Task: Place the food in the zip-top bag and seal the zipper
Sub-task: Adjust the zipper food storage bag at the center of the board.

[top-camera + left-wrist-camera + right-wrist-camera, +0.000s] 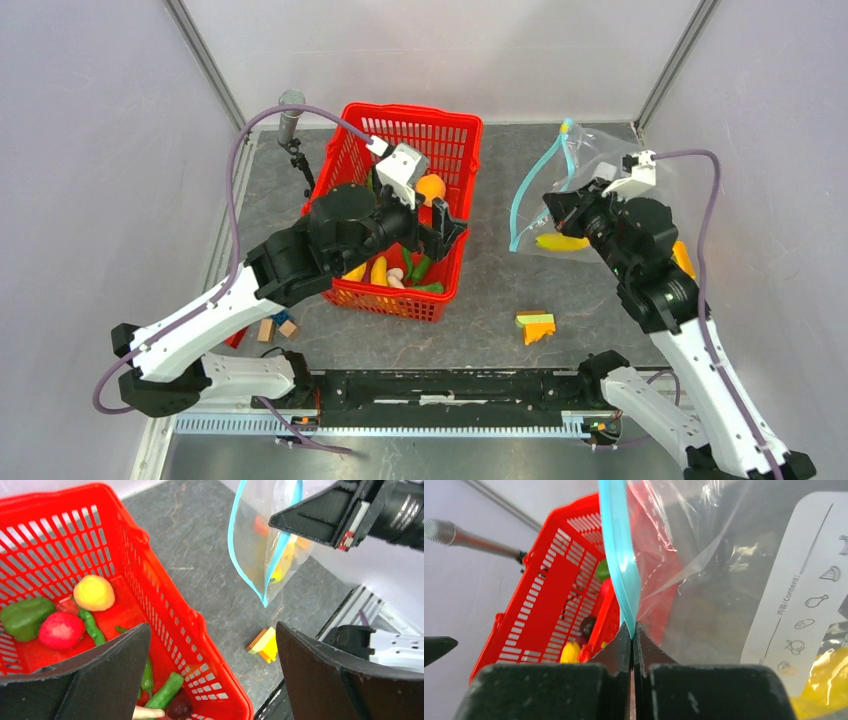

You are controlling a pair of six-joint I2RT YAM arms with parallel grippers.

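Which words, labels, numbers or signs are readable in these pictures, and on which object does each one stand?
"/Content:" is printed sideways on the white label of the zip-top bag, which the right end effector pinches at the zipper.
Two characters before the slash are too blurred to read.
The small food icons beside it are pictures without words.
The other views show no readable text.

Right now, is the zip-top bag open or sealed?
Open: the zipper gapes in a blue loop, and the right gripper pinches one edge.
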